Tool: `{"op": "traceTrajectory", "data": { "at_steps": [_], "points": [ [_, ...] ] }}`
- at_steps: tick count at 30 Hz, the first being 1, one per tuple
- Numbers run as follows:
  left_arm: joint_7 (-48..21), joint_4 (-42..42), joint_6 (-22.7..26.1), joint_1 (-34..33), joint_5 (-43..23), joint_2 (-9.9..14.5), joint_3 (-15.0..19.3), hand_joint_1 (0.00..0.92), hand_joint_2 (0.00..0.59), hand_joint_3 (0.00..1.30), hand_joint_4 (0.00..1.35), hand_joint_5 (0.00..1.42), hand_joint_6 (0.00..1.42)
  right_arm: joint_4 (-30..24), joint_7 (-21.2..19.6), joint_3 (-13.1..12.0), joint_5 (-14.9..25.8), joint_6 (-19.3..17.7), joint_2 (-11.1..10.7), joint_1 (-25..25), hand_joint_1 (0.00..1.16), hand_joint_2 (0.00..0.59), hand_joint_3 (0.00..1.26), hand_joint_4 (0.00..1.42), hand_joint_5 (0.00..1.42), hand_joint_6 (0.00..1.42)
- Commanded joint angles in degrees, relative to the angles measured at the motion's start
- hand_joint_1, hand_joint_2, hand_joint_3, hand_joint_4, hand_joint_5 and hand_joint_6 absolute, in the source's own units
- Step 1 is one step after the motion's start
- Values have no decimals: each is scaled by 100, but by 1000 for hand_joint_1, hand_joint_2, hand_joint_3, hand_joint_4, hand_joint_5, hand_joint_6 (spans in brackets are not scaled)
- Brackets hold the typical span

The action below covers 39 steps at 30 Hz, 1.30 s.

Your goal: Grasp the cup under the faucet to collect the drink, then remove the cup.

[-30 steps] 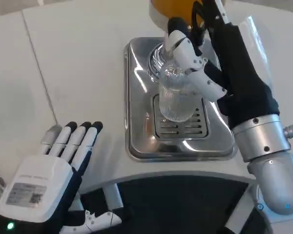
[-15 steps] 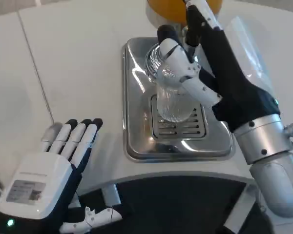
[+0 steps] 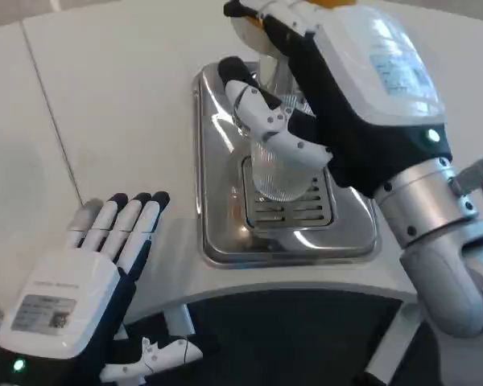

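A clear ribbed cup (image 3: 275, 173) stands on the slotted grate of the shiny steel drip tray (image 3: 217, 233). My right hand (image 3: 330, 104) reaches in above the cup from the right, with its fingers (image 3: 266, 121) at the dispenser's faucet. Behind the hand, at the top edge, peeks the drink dispenser (image 3: 245, 32), white below and orange above; its faucet is hidden by the hand. My left hand (image 3: 80, 281) is held flat and open above the white table at the lower left, fingers stretched forward, holding nothing.
The white table (image 3: 121, 96) spreads to the left and behind the tray. Its front edge curves around a dark cut-out (image 3: 290, 338) right below the tray. A seam (image 3: 56, 129) runs along the table on the left.
My right hand has shifted left and nearer, and now covers more of the dispenser. The whole picture has also slid slightly. The left hand stays put.
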Motion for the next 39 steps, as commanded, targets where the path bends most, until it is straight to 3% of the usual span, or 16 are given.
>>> {"op": "traceTrajectory", "data": {
  "at_steps": [1, 8, 16, 39],
  "points": [
    [57, 36, 28, 20, 19, -82, -15, 0, 80, 0, 0, 0, 0, 134, 396, 56, -27, -70, -152, -134, 0, 480, 243, 140, 195, 211],
    [66, 139, 172, -178, 31, -152, 9, 0, 81, 0, 0, 0, 0, 100, 562, 88, 0, -188, -276, -156, 0, 493, 240, 132, 193, 212],
    [98, 383, 383, -739, -114, -269, 80, 0, 79, 0, 0, 0, 0, -81, 580, 105, -2, -225, -272, -64, 0, 507, 240, 132, 193, 206],
    [49, 646, 648, -1542, -45, -734, -410, 0, 80, 0, 0, 2, 10, -203, 713, 81, -67, -169, -266, -66, 0, 513, 240, 130, 193, 212]
  ]
}}
